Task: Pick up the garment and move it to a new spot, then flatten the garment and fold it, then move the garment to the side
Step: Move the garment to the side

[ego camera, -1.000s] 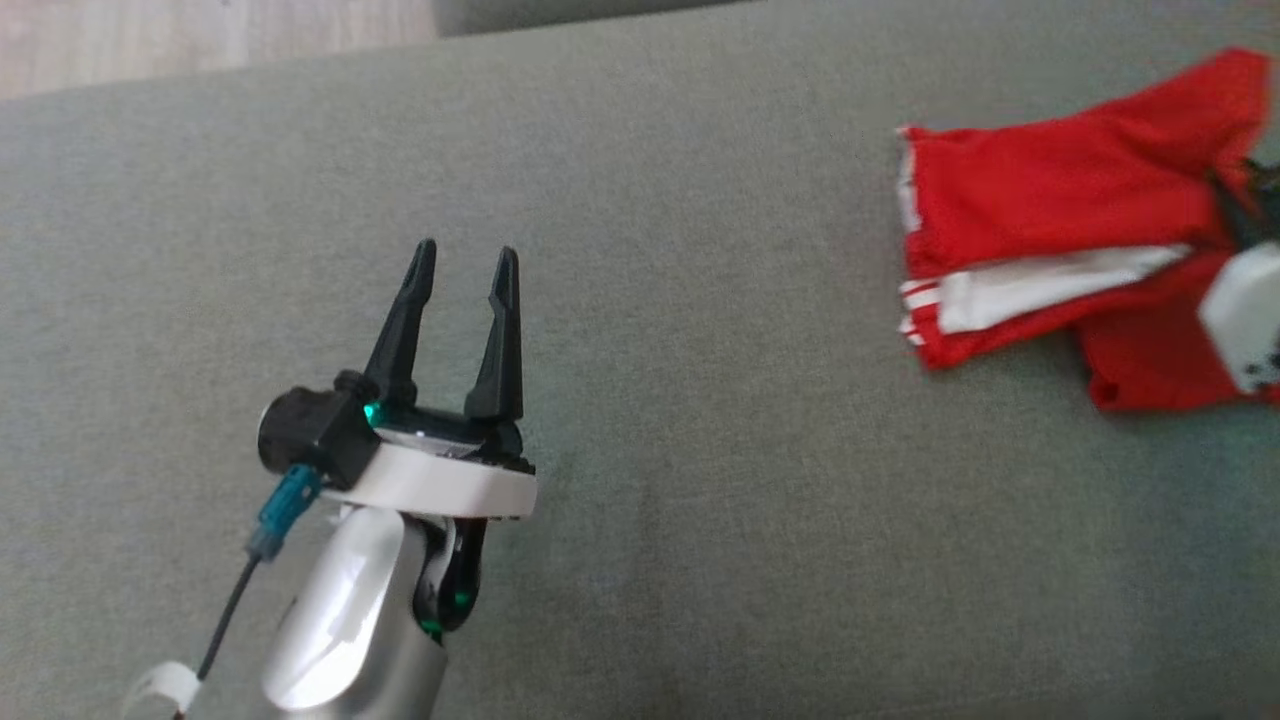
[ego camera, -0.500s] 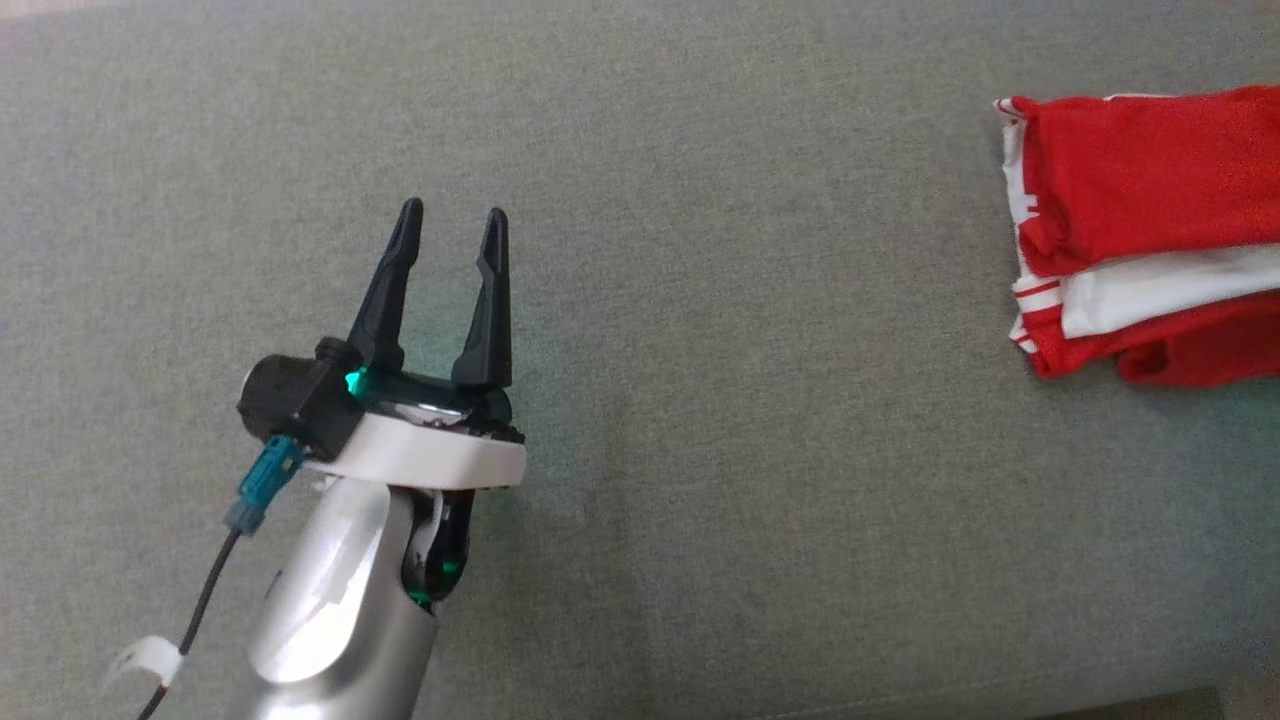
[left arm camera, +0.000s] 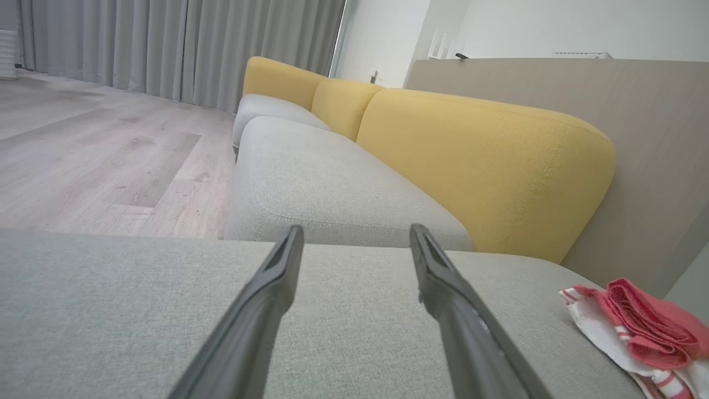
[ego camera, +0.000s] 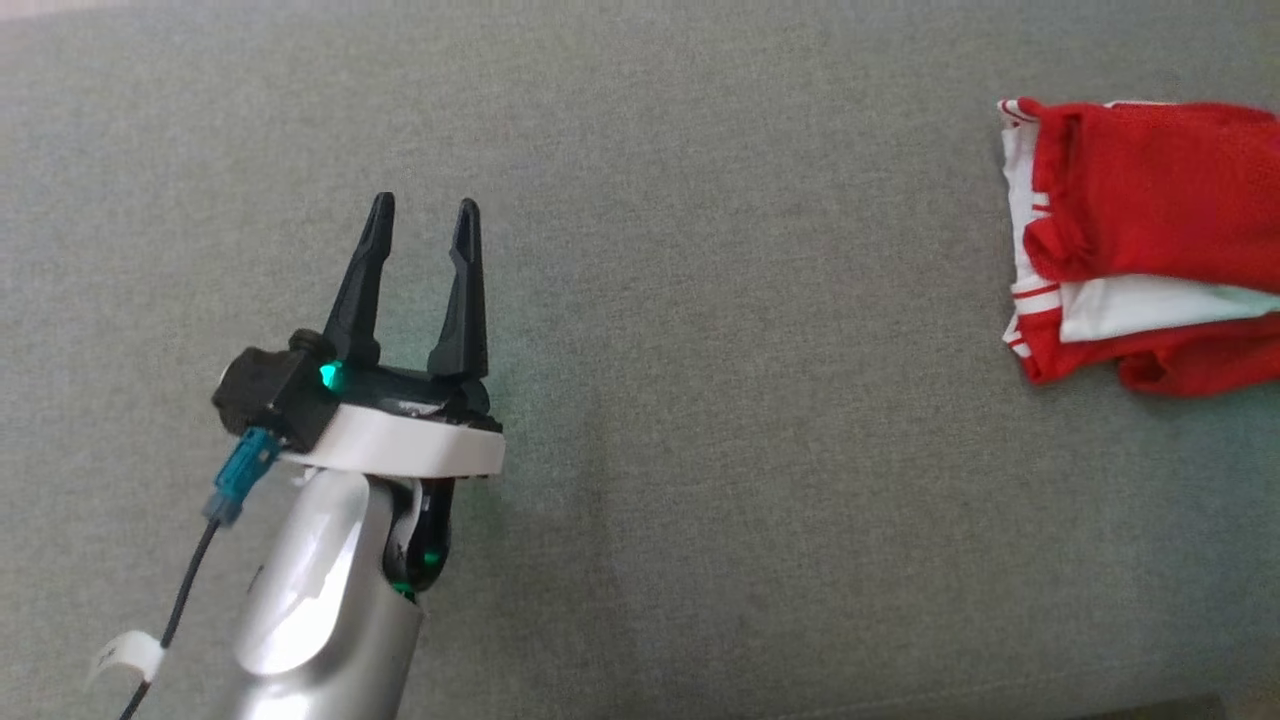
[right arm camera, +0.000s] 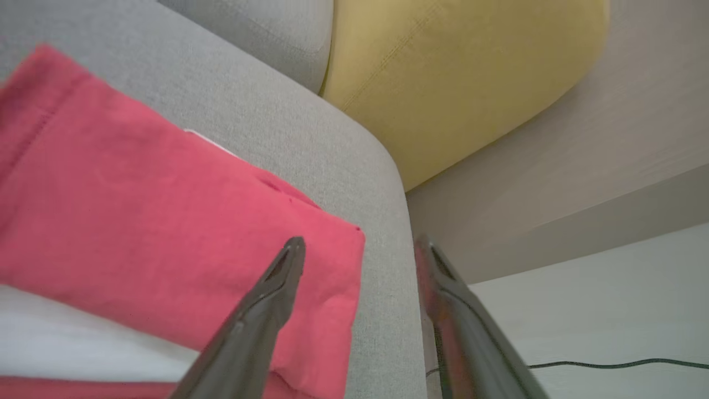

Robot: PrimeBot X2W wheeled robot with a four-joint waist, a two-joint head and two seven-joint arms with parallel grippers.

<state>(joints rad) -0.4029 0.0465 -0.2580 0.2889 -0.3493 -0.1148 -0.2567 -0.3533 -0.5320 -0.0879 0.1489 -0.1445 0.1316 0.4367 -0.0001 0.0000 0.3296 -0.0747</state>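
1. Head view: the left gripper (ego camera: 425, 205), tapered dark fingers spread, hovers over the woven grey seat (ego camera: 700, 400); the folded red-and-white garment (ego camera: 1150, 190) lies well apart, at the right.
2. Left wrist view: rumpled garment folds; rounded yellow cushion (left arm camera: 487, 160) behind.
3. Right wrist view: the right gripper (right arm camera: 360, 244), fingers spread and empty, above the garment's corner.

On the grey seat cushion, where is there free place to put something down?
The widest bare patch of the grey cushion lies between the left gripper and the folded red garment. The strip beyond that gripper's fingertips is also bare. It is crowded at the right end, where the garment lies and the right gripper hovers open.
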